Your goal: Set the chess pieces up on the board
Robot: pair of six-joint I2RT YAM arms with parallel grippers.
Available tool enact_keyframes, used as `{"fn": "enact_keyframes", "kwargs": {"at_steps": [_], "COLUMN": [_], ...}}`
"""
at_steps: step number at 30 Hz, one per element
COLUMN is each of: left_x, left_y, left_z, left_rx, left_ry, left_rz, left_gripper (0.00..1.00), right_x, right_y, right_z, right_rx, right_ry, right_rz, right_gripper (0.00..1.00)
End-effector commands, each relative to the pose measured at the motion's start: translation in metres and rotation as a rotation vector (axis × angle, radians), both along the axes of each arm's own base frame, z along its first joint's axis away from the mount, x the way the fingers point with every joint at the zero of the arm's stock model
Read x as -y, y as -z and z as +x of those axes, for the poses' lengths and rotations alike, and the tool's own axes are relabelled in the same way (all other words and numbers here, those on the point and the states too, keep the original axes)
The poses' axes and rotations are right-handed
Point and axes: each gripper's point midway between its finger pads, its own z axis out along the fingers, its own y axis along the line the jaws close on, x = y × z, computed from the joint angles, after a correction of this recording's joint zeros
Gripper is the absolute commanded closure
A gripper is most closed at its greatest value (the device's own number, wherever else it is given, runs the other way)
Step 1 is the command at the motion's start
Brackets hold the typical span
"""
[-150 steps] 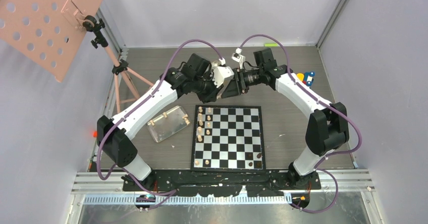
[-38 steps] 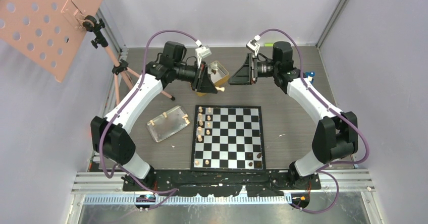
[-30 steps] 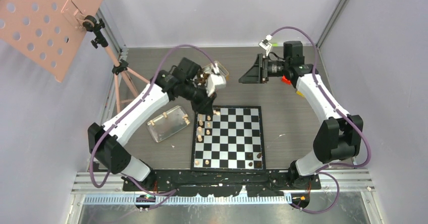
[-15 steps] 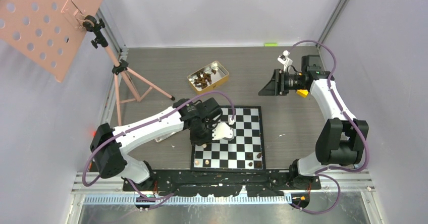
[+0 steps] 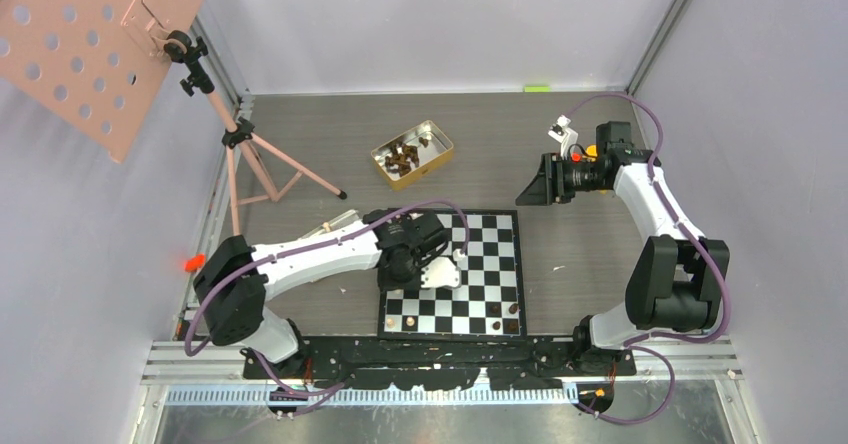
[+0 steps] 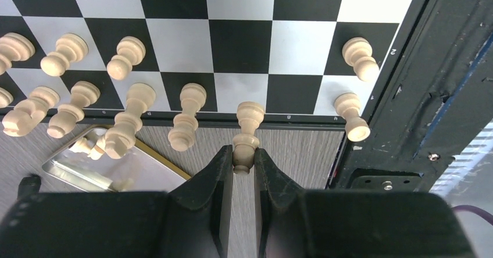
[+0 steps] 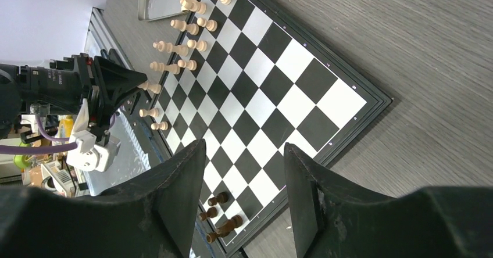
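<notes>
Beige wooden chessman (image 6: 249, 131) sits pinched by its head between the narrow jaws of the left gripper (image 6: 243, 159). A second ago that arm was far back by the right gripper. It has since swung down to the near left part of the black-and-silver checked chessboard (image 5: 490, 264). The held piece is upright, base down over the board's left edge row, in the gap between the pale pieces (image 6: 125, 57) already lined up there. Whether the base touches the square cannot be told. The shiny metal tray (image 6: 116, 168) lies just left of the board.

The right gripper (image 7: 243, 147) has drawn away to the far right, its jaws apart and holding nothing. A few dark brown pieces (image 7: 218, 203) stand at the near right corner.

By my judgement one more pale piece is about to be placed, and most of the dark set remains in the tin.
</notes>
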Motion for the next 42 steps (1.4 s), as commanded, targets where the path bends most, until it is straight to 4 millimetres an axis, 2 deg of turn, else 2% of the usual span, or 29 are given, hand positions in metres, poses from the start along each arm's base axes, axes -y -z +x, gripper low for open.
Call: {"fn": "enact_keyframes", "kwargs": {"at_steps": [1,16,25,29,34,39,42], "left_x": [0.005,0.000,-0.001,-0.002,0.000,0.004,0.008], "left_y": [0.006,0.020,0.024,0.025,0.021,0.005,-0.008], "left_z": [0.008,0.009,0.005,0.006,0.007,0.007,0.004], "left_rx": [0.051,0.080,0.068,0.076,0.084,0.099,0.088], "left_ry": [0.018,0.025,0.038,0.039,0.030,0.032,0.039], "left_rz": [0.006,0.079,0.094,0.104,0.092,0.050,0.006], "left_gripper": [1.00,0.98,0.91,0.85,0.71,0.57,0.54], "right_x": [0.003,0.002,0.003,0.003,0.003,0.003,0.003], "right_y": [-0.010,-0.007,-0.005,-0.005,-0.004,-0.004,-0.003], "right_z": [0.001,0.000,0.000,0.000,0.000,0.000,0.000], "right_rx": [0.076,0.063,0.057,0.053,0.049,0.045,0.043], "right_ry": [-0.008,-0.009,-0.008,-0.008,-0.009,-0.011,-0.011], "right_rz": [-0.017,-0.012,-0.015,-0.014,-0.014,-0.013,-0.013], "right_gripper": [0.43,0.43,0.43,0.43,0.43,0.44,0.44]}}
